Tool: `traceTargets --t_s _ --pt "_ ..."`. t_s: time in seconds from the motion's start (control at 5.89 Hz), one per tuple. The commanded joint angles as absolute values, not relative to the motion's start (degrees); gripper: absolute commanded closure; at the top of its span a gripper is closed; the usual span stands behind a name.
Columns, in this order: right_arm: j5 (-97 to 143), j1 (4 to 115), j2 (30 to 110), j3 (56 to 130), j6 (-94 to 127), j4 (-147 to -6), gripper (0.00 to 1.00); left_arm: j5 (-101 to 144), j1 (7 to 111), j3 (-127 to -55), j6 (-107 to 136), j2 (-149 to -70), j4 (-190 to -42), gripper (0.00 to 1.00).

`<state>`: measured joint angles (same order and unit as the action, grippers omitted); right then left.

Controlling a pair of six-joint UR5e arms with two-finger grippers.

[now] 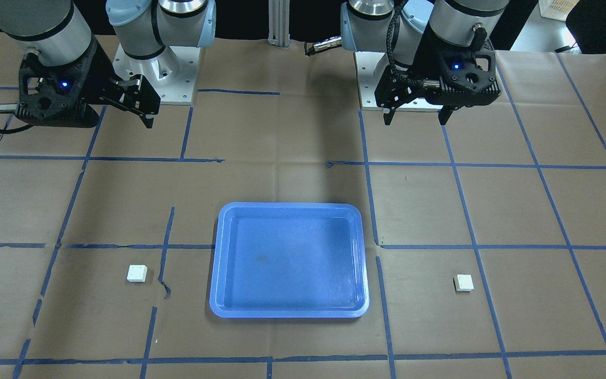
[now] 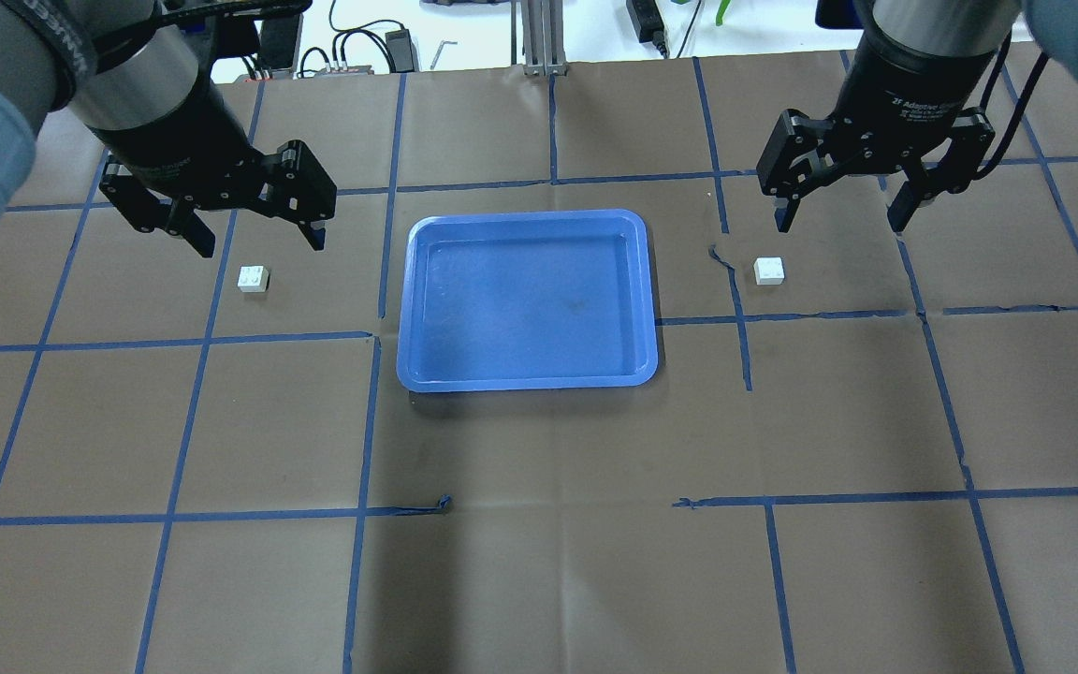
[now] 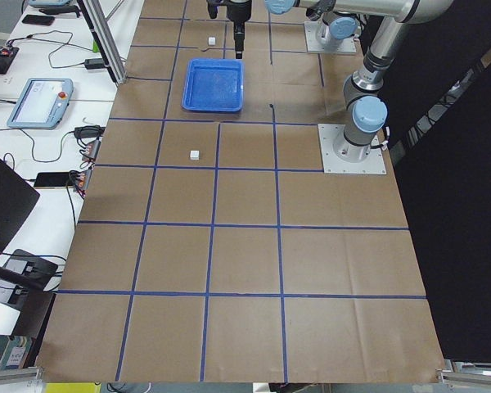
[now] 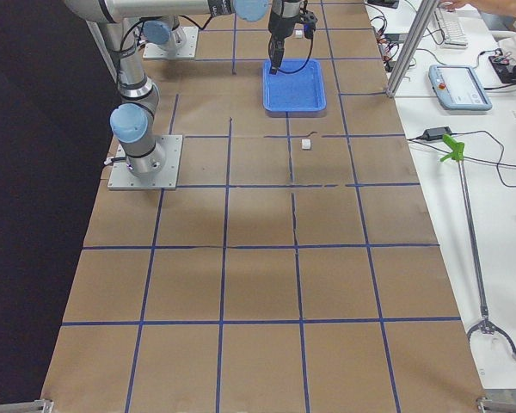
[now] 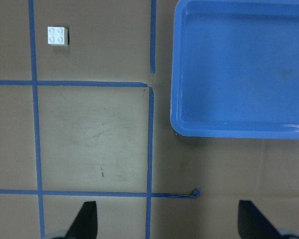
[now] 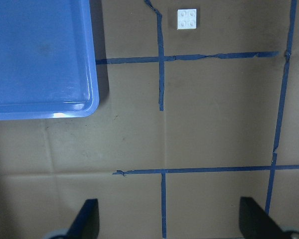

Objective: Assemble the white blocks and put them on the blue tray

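Two white blocks lie apart on the table, one on each side of the empty blue tray. The left block lies well ahead and to the left of my left gripper, which is open, empty and held above the table. The right block lies well ahead of my right gripper, also open and empty. In the left wrist view the left block is at the top left and the tray on the right. In the right wrist view the right block is at the top and the tray on the left.
The table is covered in brown paper with a grid of blue tape lines. In the front view the tray lies between the two blocks. Both arm bases stand at the robot's side of the table.
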<state>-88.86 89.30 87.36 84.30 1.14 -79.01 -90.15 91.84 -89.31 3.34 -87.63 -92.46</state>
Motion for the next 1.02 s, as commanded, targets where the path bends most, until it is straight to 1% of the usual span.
traceTargets --t_s 0.0,0.34,0.68,0.85 --pt "-88.8 89.2 87.4 84.3 1.1 -79.0 0.0 -90.2 91.8 -89.0 3.3 -87.5 -92.5 0.01" --pt "-88.9 89.1 87.4 84.3 0.8 -79.0 0.0 -90.2 91.4 -89.4 3.3 -87.5 -92.4 0.01" --pt "-88.9 88.8 87.2 84.5 -4.3 -79.2 0.0 -90.4 91.4 -90.9 3.3 -87.9 -89.5 0.01" --pt "-88.9 88.7 86.9 84.5 -10.4 -79.5 0.0 -90.3 91.3 -90.9 3.3 -87.5 -89.5 0.01"
